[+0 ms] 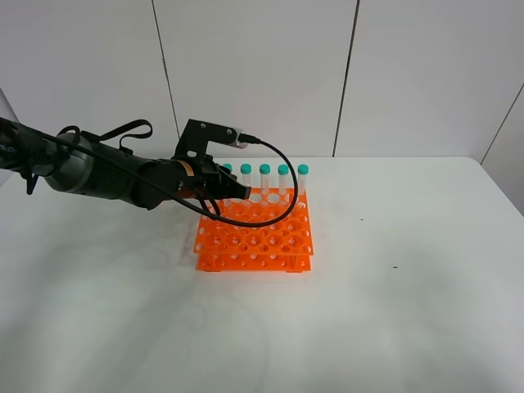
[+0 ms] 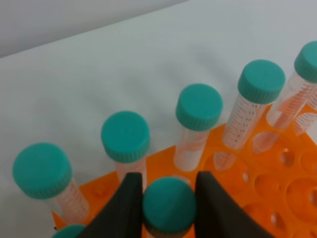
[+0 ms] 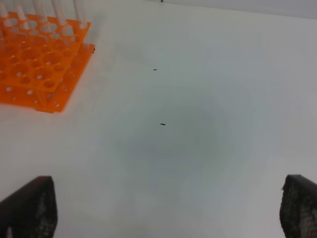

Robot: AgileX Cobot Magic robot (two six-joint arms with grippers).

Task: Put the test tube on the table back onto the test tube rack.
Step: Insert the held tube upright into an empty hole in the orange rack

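1. The table (image 1: 393, 311), a plain white matte top, fills most of the exterior high view; a few small dark specks (image 1: 395, 267) are seen on its right half.
2. The left arm (image 1: 98, 172), black and cabled, is stretched from the left edge toward the middle, ending over the far left part of the rack.
3. The test tube rack (image 1: 255, 241), bright orange with two tiers and a grid of round holes, is set on the table a little left of centre.
4. A row of teal-capped tubes (image 1: 264, 182) is stood upright along the far edge of the rack; their clear bodies carry printed graduation marks.
5. The left gripper (image 2: 168, 196) is pressed together on the test tube (image 2: 169, 206), whose teal cap is pinched between the two dark fingers (image 2: 130, 203). The tube is held just nearer than the far row, above the rack's far left area; whether its tip is already seated in a hole cannot be told, since the lower part is hidden.
6. The right gripper (image 3: 168, 208) is spread wide and holds nothing, with bare table below it; the rack lies well apart from it, toward the left. This gripper is not seen in the exterior high view.
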